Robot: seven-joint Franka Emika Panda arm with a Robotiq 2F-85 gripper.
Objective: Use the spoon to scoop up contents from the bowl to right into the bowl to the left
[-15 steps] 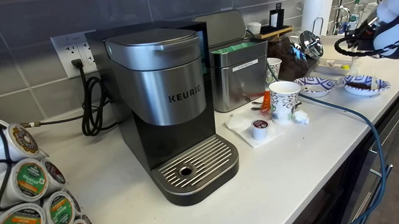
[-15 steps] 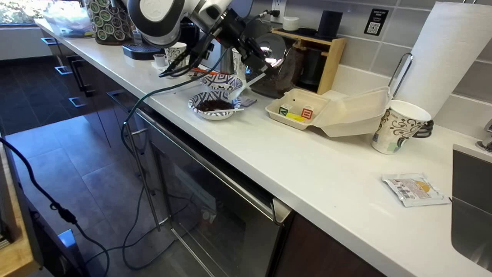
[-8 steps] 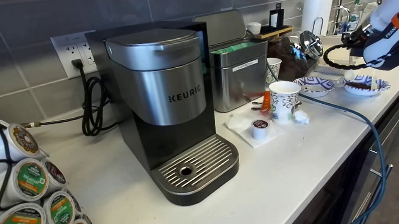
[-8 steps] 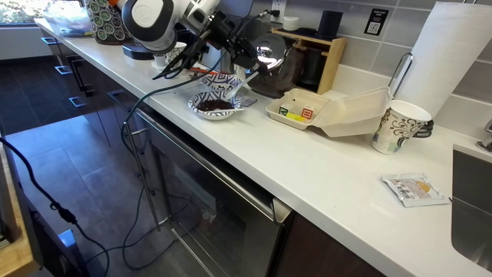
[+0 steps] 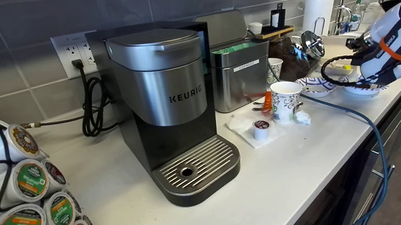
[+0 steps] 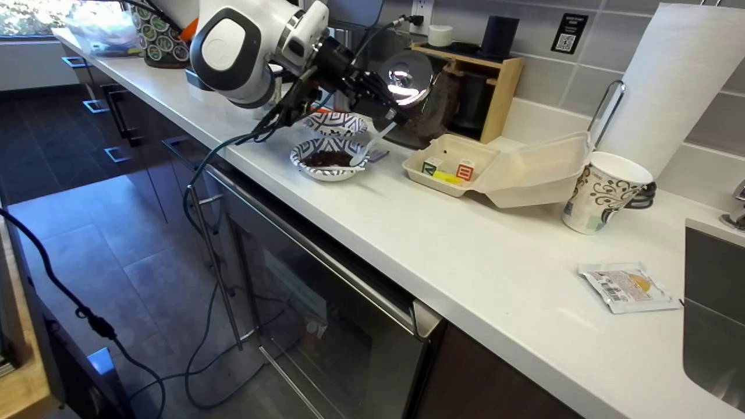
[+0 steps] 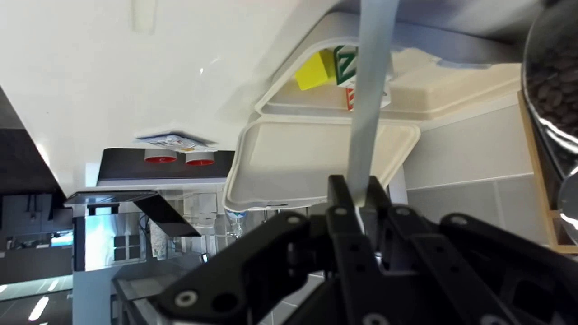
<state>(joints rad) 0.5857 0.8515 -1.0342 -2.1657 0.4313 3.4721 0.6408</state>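
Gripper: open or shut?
The gripper is shut on the white spoon: in the wrist view its fingertips pinch the handle from both sides, no gap showing.

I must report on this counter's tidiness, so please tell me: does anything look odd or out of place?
Yes, two things. The blue cable crosses the counter and hangs over its edge, where it might snag. The open takeout box holds lettered blocks where one would expect food.
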